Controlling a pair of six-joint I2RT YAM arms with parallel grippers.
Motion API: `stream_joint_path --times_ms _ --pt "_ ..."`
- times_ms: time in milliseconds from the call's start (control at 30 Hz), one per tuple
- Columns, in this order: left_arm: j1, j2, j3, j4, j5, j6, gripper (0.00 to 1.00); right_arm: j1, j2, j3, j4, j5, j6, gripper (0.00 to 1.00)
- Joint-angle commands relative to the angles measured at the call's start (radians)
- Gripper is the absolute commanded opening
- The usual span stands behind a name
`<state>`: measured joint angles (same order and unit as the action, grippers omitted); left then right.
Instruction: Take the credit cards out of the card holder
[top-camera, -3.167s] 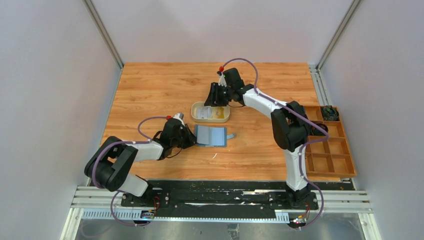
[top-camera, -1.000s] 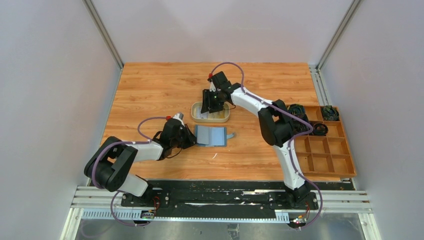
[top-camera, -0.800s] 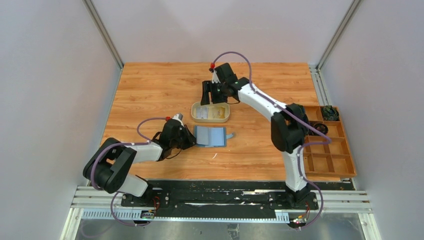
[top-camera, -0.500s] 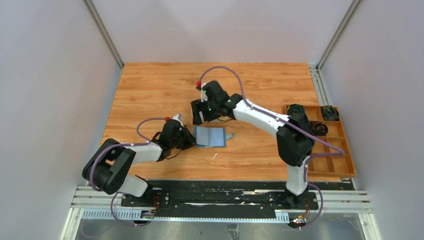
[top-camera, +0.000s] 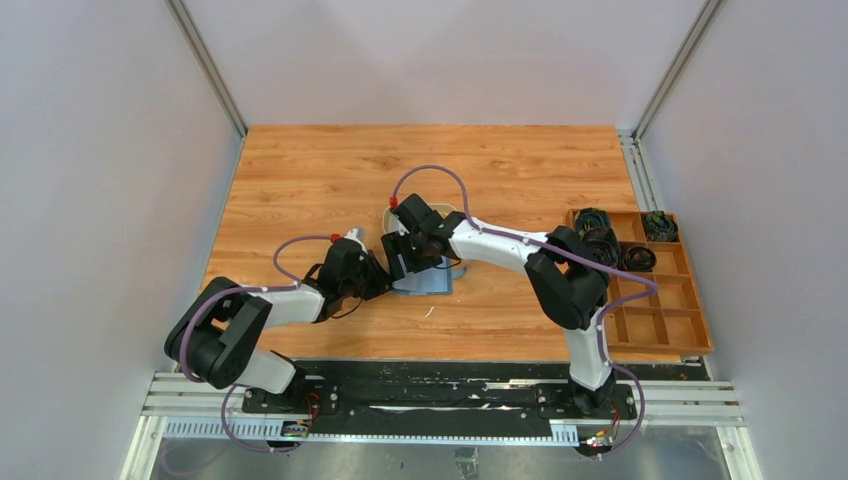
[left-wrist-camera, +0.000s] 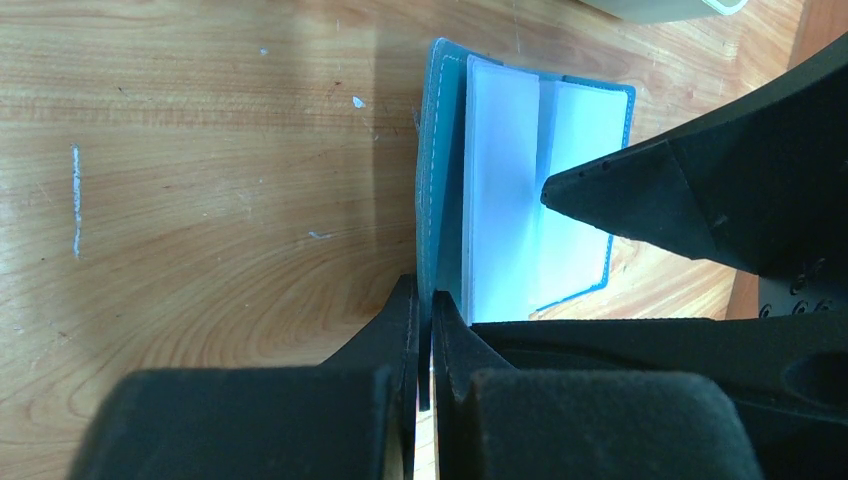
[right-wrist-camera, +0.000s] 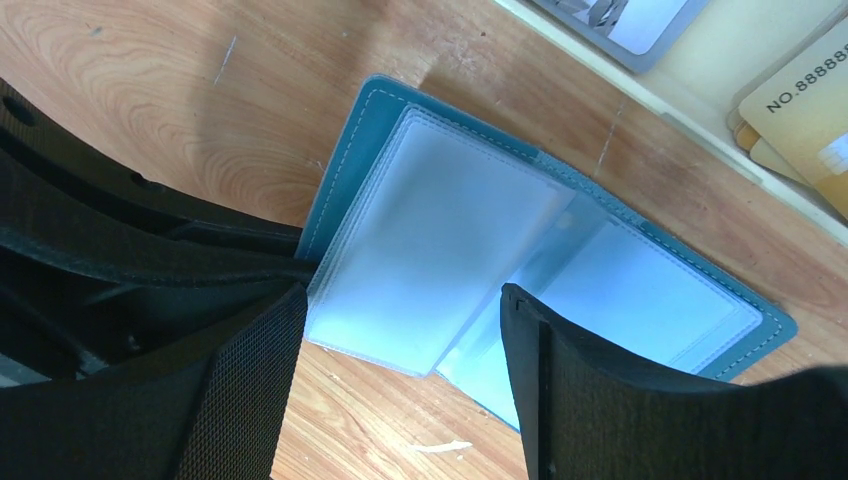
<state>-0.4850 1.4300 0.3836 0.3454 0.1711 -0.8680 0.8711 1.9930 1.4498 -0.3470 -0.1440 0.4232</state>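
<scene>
The card holder (right-wrist-camera: 352, 160) lies open on the tabletop (top-camera: 300, 180), in the middle of the top view, just below the tray (right-wrist-camera: 720, 75). The left fingers (top-camera: 378, 275) are clenched on the edge of its teal cover. The right fingers (top-camera: 402, 262) are spread wide over its clear sleeves (right-wrist-camera: 440, 250), grasping nothing. A yellow card (right-wrist-camera: 805, 95) and a pale card (right-wrist-camera: 630, 20) lie in the tray.

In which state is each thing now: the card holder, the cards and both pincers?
card holder: open, one cover clamped
credit cards: lying in the tray
left pincer: shut on the card holder
right pincer: open, over the card holder
</scene>
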Motion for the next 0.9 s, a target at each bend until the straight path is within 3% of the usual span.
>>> stream_joint_path --times_ms 0,333,867 --pt "-0.009 0.058 -0.047 -0.223 -0.064 0.060 0.00 0.020 0.028 0.033 0.014 0.042 0.013 0.75" --pt "-0.009 0.053 -0.048 -0.222 -0.062 0.062 0.00 0.025 0.073 0.086 -0.045 0.098 -0.009 0.75" --pt "-0.009 0.056 -0.043 -0.223 -0.060 0.064 0.00 0.026 0.063 0.062 -0.180 0.322 -0.144 0.79"
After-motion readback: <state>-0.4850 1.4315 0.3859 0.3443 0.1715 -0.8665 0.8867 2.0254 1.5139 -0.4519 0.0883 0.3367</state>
